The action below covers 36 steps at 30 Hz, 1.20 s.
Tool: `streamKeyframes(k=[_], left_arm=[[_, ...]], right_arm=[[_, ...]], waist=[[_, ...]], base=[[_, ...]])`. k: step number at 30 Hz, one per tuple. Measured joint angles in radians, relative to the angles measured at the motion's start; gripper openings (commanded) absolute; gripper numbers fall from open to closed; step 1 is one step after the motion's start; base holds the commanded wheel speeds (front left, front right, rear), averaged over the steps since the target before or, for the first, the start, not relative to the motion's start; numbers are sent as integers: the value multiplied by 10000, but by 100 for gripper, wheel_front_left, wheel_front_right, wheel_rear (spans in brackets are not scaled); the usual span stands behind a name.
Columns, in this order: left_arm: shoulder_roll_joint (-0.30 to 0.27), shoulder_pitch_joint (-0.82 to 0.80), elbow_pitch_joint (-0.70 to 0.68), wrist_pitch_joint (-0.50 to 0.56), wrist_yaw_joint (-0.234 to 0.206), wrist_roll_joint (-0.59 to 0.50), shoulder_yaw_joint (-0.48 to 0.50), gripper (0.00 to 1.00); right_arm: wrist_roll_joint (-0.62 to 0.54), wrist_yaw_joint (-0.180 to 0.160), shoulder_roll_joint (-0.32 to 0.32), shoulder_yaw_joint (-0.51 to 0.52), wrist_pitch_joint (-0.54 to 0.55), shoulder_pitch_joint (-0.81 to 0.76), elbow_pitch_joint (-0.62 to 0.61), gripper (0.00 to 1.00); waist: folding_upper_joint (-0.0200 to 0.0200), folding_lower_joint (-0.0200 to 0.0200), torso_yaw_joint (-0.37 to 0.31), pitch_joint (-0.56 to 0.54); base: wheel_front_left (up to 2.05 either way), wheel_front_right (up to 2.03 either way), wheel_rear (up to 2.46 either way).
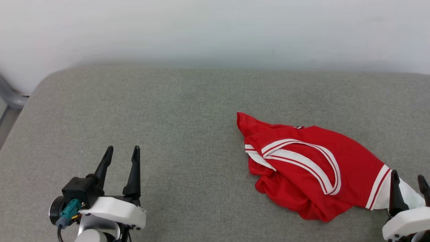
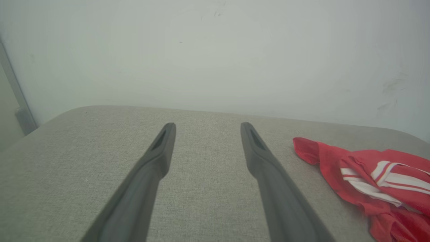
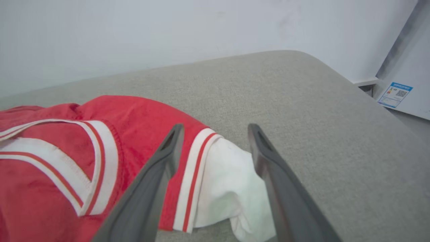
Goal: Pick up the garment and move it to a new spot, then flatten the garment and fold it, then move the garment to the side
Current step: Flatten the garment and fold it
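The garment (image 1: 312, 168) is a red shirt with white-and-red striped trim, lying crumpled on the right half of the grey surface. One white sleeve (image 3: 228, 174) sticks out at its right end. My right gripper (image 1: 409, 178) hovers open above that sleeve, its fingers (image 3: 161, 171) spread over the cloth without pinching it. My left gripper (image 1: 121, 152) is open and empty at the lower left, well apart from the shirt, whose left edge (image 2: 362, 174) lies to the right of its fingers.
The grey fabric-covered surface (image 1: 174, 117) has rounded far corners and ends at a pale wall (image 1: 215, 30). A grey metal frame (image 1: 10, 97) stands past its left edge. A white panel with a blue label (image 3: 394, 94) stands beyond the right corner.
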State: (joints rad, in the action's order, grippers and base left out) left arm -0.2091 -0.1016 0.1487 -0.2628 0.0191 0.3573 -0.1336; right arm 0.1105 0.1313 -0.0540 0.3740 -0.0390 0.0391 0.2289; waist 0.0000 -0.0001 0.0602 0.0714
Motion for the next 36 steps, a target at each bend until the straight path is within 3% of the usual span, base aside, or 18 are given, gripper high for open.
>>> streamKeyframes(k=[4,9,19,36], left_arm=[[-17,235,25,46,-86,4,-2,100],[-46,475,15,203,-146,17,-84,100],[-291,533,-42,807,-171,-100,-447,100],[-33,-3229,1174,4525,965,130,-2566,100]], right_arm=[[33,0,13,-596,-932,-190,-376,100],[127,0,27,-1471,-1087,-573,-1195,100],[416,-2,31,-2947,-255,-1676,-3208,100],[107,-2,33,-3342,393,-1447,-4286,100]], waist=[[0,0,-80,-312],[0,0,-194,-655],[0,0,-538,-820],[0,1,-1264,492]], base=[[0,0,0],[0,0,0],[0,0,0],[0,0,0]])
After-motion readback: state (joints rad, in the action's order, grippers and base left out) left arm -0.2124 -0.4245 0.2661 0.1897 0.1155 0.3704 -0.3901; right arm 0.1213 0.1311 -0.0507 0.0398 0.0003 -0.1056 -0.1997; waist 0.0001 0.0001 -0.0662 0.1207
